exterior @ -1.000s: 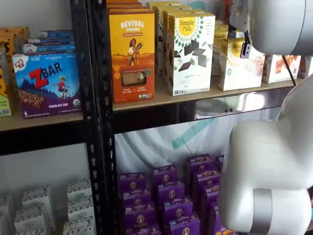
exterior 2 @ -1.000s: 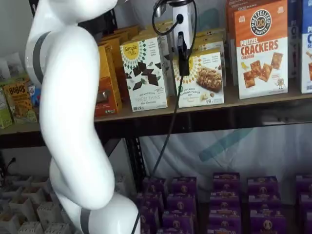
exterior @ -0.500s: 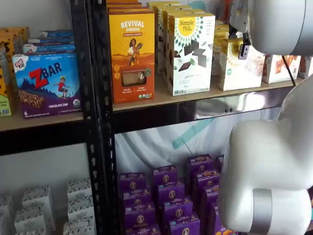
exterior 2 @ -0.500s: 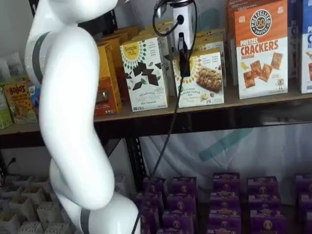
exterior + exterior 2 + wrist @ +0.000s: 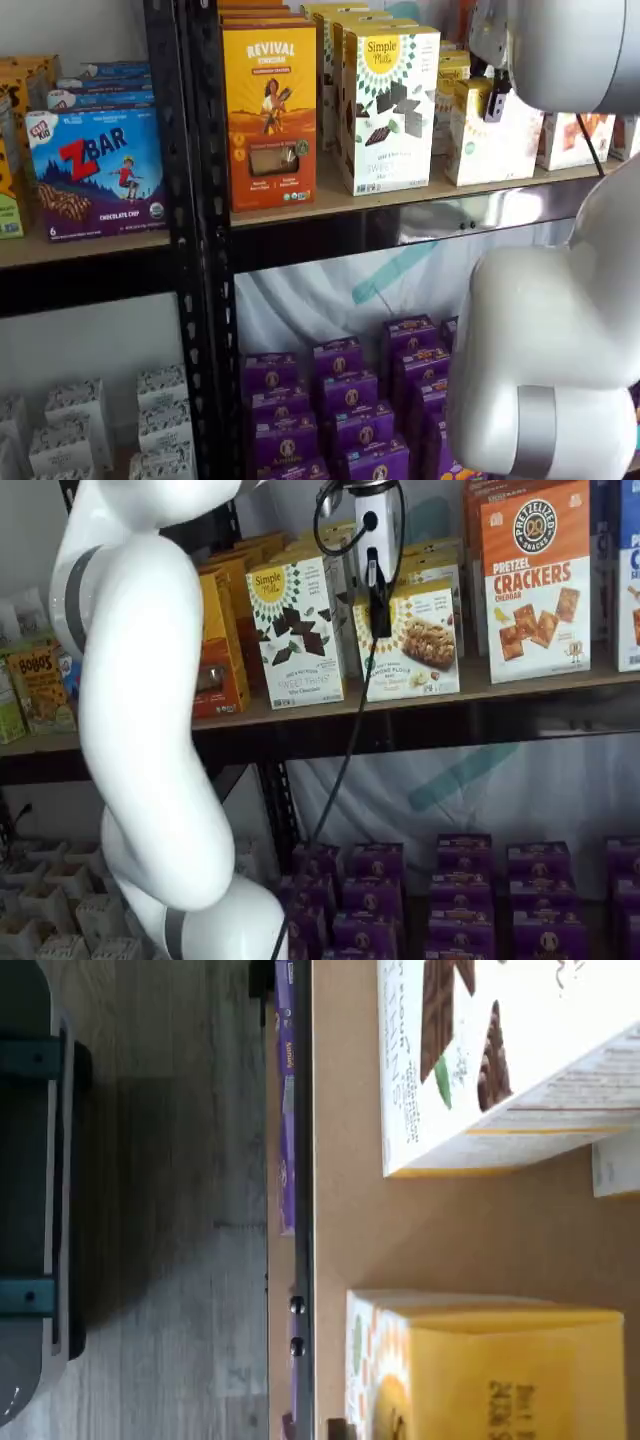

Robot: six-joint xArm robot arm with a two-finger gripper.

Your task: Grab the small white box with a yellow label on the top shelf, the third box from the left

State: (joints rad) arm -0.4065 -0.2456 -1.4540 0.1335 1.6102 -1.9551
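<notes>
The small white box (image 5: 420, 645) with its yellow top edge stands on the top shelf (image 5: 520, 685) and also shows in a shelf view (image 5: 490, 140). The wrist view shows its yellow top (image 5: 500, 1370) close up. My gripper (image 5: 378, 625) hangs in front of the box's left front edge. Its white body is above and one black finger shows side-on, so I cannot tell whether it is open. In a shelf view the gripper (image 5: 493, 108) sits at the box's upper front. No box is held.
A taller white carton with chocolate squares (image 5: 298, 630) stands just left of the small box, with an orange carton (image 5: 270, 110) further left. An orange-and-white cracker carton (image 5: 535, 580) stands to the right. Purple boxes (image 5: 460, 890) fill the lower shelf. My white arm (image 5: 150, 730) fills the left foreground.
The gripper has come no closer to the small box's front. The boxes have not moved.
</notes>
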